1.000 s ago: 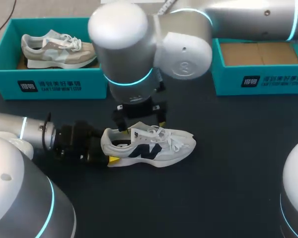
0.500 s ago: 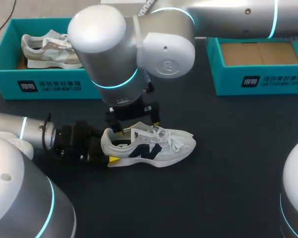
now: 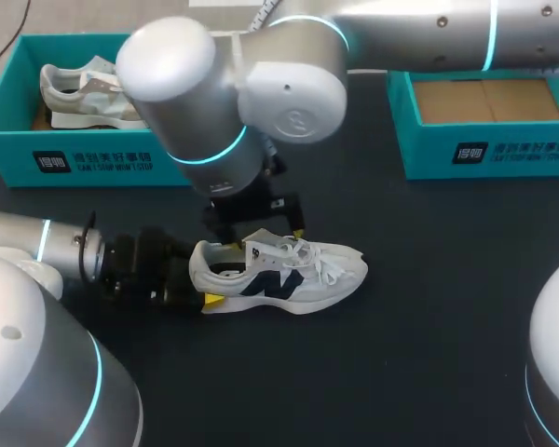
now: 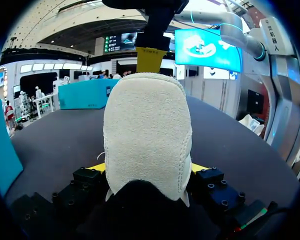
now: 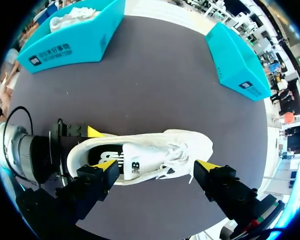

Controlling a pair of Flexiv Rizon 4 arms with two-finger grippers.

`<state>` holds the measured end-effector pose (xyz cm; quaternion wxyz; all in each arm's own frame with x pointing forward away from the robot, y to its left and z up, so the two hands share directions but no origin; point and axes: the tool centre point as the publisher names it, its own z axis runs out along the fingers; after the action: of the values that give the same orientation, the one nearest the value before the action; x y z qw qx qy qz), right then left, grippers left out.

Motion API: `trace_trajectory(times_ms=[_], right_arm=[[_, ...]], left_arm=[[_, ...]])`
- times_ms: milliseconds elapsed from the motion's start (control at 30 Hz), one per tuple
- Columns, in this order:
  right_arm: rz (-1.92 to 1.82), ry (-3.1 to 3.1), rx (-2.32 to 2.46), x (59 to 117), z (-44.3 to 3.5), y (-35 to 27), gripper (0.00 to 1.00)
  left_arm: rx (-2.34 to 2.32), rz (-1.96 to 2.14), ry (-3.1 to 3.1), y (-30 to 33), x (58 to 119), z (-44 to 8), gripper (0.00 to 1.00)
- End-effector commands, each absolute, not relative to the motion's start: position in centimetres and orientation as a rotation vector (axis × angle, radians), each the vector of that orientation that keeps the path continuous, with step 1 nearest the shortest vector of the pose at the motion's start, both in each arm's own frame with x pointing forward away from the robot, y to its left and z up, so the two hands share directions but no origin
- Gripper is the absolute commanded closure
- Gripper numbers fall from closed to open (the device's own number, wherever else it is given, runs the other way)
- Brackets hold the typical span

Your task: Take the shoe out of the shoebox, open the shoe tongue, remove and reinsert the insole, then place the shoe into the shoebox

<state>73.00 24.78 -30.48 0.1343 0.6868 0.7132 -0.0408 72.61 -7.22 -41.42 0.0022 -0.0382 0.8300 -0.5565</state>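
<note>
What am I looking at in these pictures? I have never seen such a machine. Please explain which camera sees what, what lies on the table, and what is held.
These are two robot arms working at a dark table. One picture looks down from above. The two round pictures come from a camera on each arm's wrist. A white shoe stands on its sole on the table. The left hand grips its heel from both sides. The right hand hovers open over the shoe and holds nothing. Behind the shoe are two teal boxes. The left box contains another shoe. The right box shows only its brown floor.
</note>
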Motion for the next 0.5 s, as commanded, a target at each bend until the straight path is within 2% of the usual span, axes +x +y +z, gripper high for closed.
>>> trace_trajectory(times_ms=[33,500], right_arm=[[-0.181,2.012,1.995,73.0,-31.5,25.5,0.00],[-0.246,1.933,2.016,72.4,-34.3,26.7,0.00]], left_arm=[[-0.121,-1.743,2.606,-7.1,72.5,-41.5,1.00],[-0.121,-1.743,2.606,-7.1,72.5,-41.5,1.00]])
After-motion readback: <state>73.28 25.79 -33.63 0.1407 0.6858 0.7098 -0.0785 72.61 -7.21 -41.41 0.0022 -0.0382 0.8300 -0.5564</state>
